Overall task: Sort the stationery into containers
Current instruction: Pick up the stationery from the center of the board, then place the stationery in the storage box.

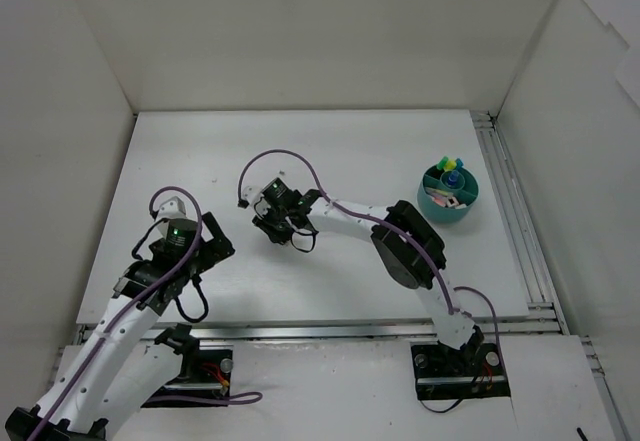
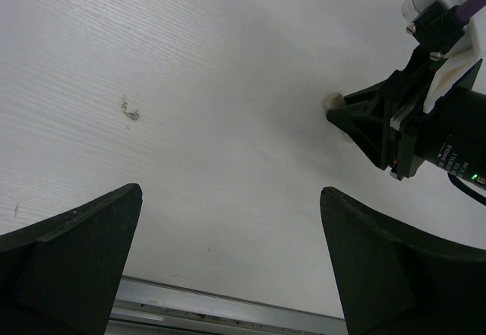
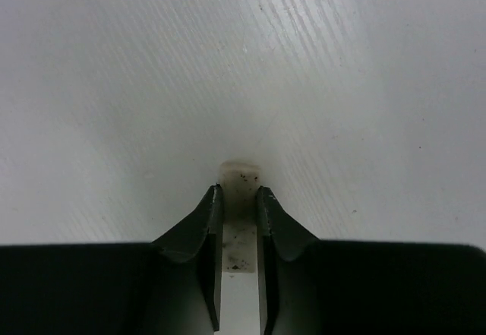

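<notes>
My right gripper [image 1: 301, 242] [image 3: 239, 192] is shut on a short beige stick [image 3: 240, 177], speckled with dirt, low over the white table near its middle. The stick's end pokes out past the fingertips, close to the surface. In the left wrist view the right gripper [image 2: 342, 115] shows at the upper right with the stick's tip [image 2: 332, 102]. My left gripper [image 1: 203, 281] [image 2: 230, 191] is open and empty above the near left of the table. The teal tub [image 1: 441, 215] stands at the right and holds highlighters with green caps [image 1: 444, 164] and pink erasers [image 1: 451, 201].
A metal rail [image 2: 228, 308] runs along the table's near edge, just below the left gripper. White walls enclose the table on the left, back and right. A small dark smudge [image 2: 130, 110] marks the table surface.
</notes>
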Robot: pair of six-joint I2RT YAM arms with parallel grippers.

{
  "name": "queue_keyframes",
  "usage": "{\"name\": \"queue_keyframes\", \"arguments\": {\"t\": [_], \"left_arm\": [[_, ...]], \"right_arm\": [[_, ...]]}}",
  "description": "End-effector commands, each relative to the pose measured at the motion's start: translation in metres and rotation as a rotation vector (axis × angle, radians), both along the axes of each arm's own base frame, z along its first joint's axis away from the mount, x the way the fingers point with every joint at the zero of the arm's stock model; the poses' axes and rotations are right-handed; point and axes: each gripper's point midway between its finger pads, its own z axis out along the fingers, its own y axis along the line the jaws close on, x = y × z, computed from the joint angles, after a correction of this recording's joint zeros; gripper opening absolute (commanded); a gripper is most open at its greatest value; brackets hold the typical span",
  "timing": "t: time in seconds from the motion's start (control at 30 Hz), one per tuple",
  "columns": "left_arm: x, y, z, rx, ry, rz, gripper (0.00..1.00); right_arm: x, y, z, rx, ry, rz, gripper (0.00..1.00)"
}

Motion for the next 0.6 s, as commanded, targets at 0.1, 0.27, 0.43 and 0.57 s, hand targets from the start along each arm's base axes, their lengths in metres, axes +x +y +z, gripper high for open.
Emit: {"name": "queue_keyframes", "arguments": {"t": [0.1,0.27,0.43,0.57], "left_arm": [[0.002,0.011,0.013,0.031,-0.038,0.041,1.00],[0.008,0.004,0.016,0.030,-0.058,-0.011,0.99],[0.025,-0.011,0.018,0.019,-0.092,-0.091,1.00],[0.039,-0.017,0.024,0.022,-0.119,-0.127,0.99]], "right_arm": [[0.007,-0.009,0.029,0.034,-0.034,-0.062,0.00],[0.051,-0.065,0.135,0.218,-0.146,-0.316,0.00],[0.109,-0.206,0.193,0.287,-0.251,-0.732,0.00],[0.123,-0.332,0.208,0.297,-0.278,-1.042,0.00]]}}
